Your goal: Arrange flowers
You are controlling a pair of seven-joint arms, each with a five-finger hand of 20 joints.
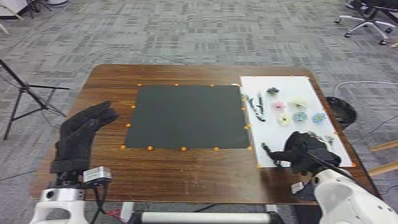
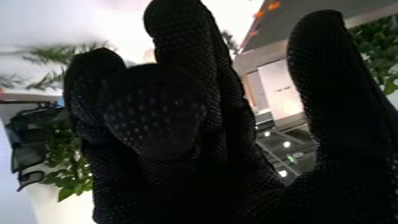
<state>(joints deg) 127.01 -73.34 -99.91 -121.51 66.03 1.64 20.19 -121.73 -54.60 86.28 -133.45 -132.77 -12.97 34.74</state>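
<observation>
Rounded white arms [image 1: 345, 196] — black fabric gloves [image 2: 153, 117], stippled, on both hands [image 1: 82, 129] — dark cables [image 1: 101, 196].

Backlight around the black fabric-gloved right hand [image 1: 306, 149], white glare and small round ceiling lights [image 2: 286, 144] behind it in the wrist view

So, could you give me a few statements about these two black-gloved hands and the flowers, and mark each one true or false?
1. The robot's right hand is over the white sheet. True.
2. The coloured flowers lie on the dark mat. False: the coloured flowers lie on the white sheet.
3. The pink flower lies nearer the dark mat than the blue flower does. True.
4. The robot's left hand is on the same side of the dark mat as the flowers. False: the left hand is on the opposite side.
5. The table is brown. True.
</observation>
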